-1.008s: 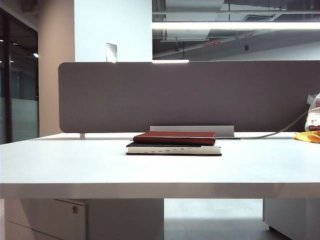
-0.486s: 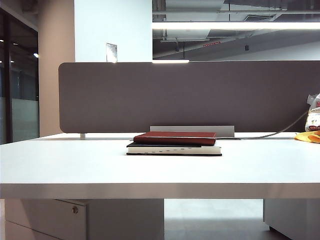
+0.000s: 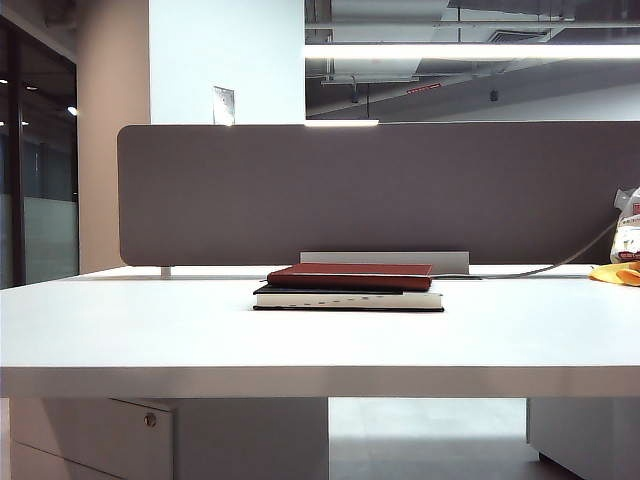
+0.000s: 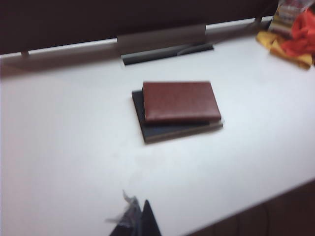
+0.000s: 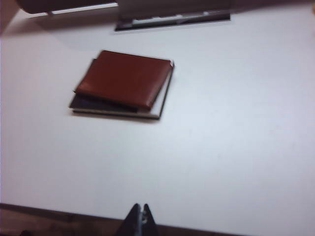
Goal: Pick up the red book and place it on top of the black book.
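The red book (image 3: 350,275) lies flat on top of the black book (image 3: 348,299) in the middle of the white table (image 3: 150,330), toward the back. From the left wrist view the red book (image 4: 181,101) covers most of the black book (image 4: 167,130). The right wrist view shows the red book (image 5: 123,78) on the black book (image 5: 87,104) too. My left gripper (image 4: 139,217) hangs well short of the books, blurred, its tips together and empty. Above the table's near edge my right gripper (image 5: 141,210) is shut on nothing. Neither arm shows in the exterior view.
A grey partition (image 3: 380,190) runs along the table's back, with a cable slot (image 4: 167,49) at its foot. A yellow cloth and a bag (image 3: 620,262) sit at the far right. A drawer cabinet (image 3: 90,435) stands under the table.
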{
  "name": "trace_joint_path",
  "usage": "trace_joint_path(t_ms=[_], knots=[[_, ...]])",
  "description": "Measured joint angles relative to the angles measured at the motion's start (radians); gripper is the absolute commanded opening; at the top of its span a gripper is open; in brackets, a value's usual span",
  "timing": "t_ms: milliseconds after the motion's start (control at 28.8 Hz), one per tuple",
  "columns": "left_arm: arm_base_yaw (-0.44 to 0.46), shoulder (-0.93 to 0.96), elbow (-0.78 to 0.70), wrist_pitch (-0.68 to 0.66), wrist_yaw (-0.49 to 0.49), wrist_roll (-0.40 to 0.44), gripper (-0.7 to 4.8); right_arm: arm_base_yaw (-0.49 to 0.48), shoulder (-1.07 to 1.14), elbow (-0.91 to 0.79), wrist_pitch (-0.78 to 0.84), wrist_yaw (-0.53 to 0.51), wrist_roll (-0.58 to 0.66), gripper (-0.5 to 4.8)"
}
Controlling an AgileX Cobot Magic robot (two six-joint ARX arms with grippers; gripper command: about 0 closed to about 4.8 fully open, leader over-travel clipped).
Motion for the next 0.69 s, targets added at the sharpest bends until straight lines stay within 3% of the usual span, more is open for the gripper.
trace_joint_path(t_ms=[313, 695], knots=[[0.0, -0.299, -0.512, 0.34, -0.04, -0.077, -0.06, 0.0, -0.176, -0.323, 0.185, 0.01, 0.065, -0.01], [0.0, -0.448, -0.82, 0.486, -0.053, -0.083, -0.06, 0.0, -0.38, -0.637, 0.422, 0.026, 0.17, -0.01]])
